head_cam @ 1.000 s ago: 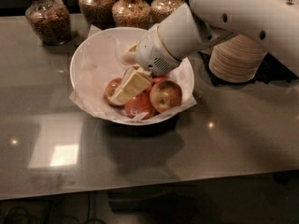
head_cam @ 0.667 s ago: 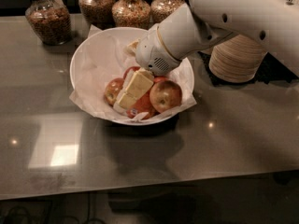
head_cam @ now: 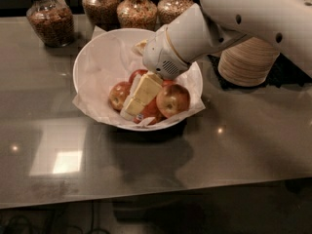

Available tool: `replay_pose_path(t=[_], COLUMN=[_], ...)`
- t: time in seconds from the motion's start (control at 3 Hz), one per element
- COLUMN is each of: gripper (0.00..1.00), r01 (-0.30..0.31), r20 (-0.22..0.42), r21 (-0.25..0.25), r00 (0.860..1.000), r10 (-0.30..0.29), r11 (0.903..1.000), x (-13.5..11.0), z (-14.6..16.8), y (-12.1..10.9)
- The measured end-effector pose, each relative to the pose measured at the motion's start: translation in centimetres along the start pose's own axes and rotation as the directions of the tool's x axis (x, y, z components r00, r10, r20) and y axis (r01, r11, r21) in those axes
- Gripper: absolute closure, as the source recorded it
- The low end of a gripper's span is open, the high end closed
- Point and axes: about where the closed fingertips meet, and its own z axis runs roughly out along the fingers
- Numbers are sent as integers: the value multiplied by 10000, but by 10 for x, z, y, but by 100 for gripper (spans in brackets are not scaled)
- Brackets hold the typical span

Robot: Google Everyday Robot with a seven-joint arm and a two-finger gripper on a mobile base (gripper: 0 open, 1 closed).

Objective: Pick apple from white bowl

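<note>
Saw the claw (head_cam: pixel 134 104) sunk low in the white bowl (head_cam: pixel 95 65), among the fruit and just beside the apple (head_cam: pixel 173 100); it was wide open. Judged it best to centre over that apple, clear of the redder neighbours, then lift straight up. Noted the bowl's rim close all round, stacked paper bowls (head_cam: pixel 246 62) near, and open desk (head_cam: pixel 243 145) in front.

The tool (head_cam: pixel 138 97), down in the white bowl (head_cam: pixel 84 62), hides parts of the apples (head_cam: pixel 152 112) beneath; the far jars (head_cam: pixel 50 19) are cropped at the top.
</note>
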Motion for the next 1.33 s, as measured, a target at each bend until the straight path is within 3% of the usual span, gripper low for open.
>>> replay_pose_path(t=[0.33, 0.67, 1.33], gripper=[2, 8, 22], r01=[-160, -500, -1086], r20=[-261, -427, -324], r21=[356, 778, 1048], r00=[9995, 9977, 9931], r10=[169, 534, 1126], r11=[9992, 9957, 9885], x=[14, 35, 63], z=[-22, -46, -56], y=[-5, -9, -6])
